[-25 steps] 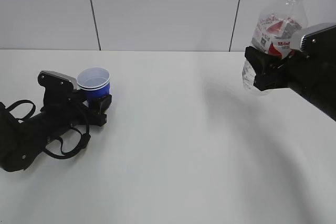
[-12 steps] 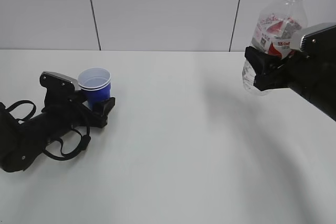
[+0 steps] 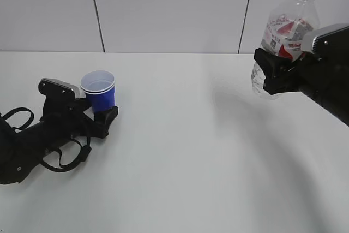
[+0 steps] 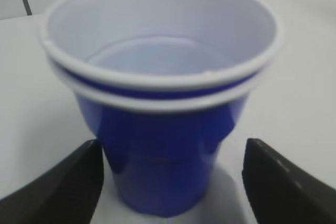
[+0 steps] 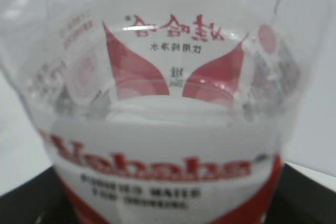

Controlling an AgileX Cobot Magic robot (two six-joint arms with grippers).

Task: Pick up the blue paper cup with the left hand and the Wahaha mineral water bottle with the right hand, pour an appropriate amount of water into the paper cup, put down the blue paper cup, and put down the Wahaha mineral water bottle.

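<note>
Since the earlier frames the left gripper (image 3: 103,114) has slid back toward 7 o'clock and its jaws have parted; the blue paper cup (image 3: 100,91) stands on the table (image 3: 180,151) between the spread fingers (image 4: 63,187), apparently not gripped and holding some water. The right gripper (image 3: 271,77), unmoved, is clamped on the Wahaha mineral water bottle (image 3: 286,25), held aloft and roughly upright at 2 o'clock of the scene, uncapped. Risks: a retreating finger could catch the light cup and tip it; a tilted or hasty descent could slosh water from the open neck, or a squeeze could buckle the thin plastic. Nothing else stands on the table; only the panelled wall (image 3: 169,9) lies behind.
</note>
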